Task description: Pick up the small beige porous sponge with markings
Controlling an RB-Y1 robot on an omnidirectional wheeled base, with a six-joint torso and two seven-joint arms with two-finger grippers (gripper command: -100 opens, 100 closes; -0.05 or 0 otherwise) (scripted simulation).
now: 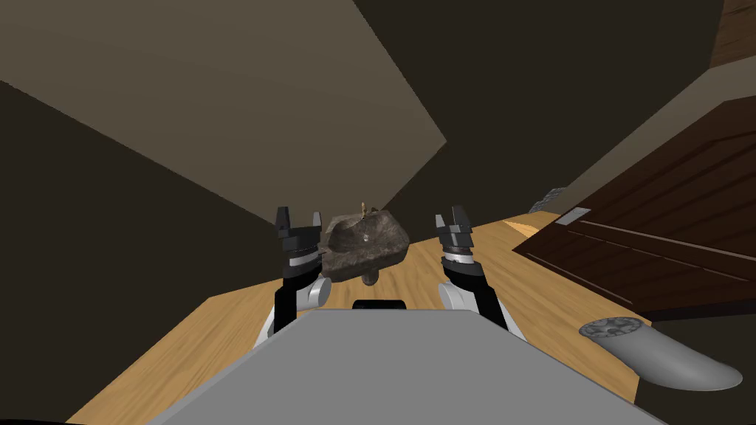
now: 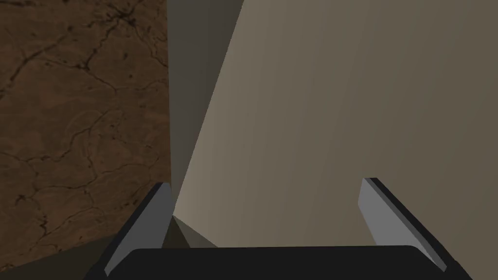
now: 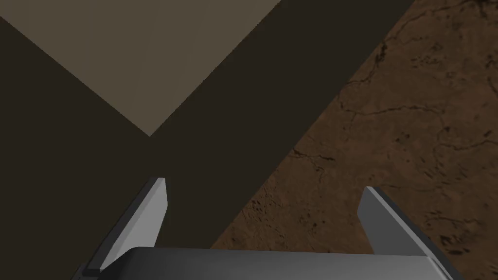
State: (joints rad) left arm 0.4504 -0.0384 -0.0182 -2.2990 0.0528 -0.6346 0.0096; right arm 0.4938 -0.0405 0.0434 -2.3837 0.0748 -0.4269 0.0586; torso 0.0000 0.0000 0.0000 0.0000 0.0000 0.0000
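1. Search step: left gripper [image 1: 298,221] and right gripper [image 1: 454,219] flank the brown stone basin [image 1: 367,243], fingers spread, empty.
2. I cannot tell where the sponge lies; next, probably find it around the basin.

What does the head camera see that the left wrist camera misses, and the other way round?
Head view: the right pincer, open, plus a wooden floor, a dark door and a grey tube. Left wrist view: a broad flat brown surface, covered in fine cracks. Both: the left pincer, open and holding nothing, and a beige wall.
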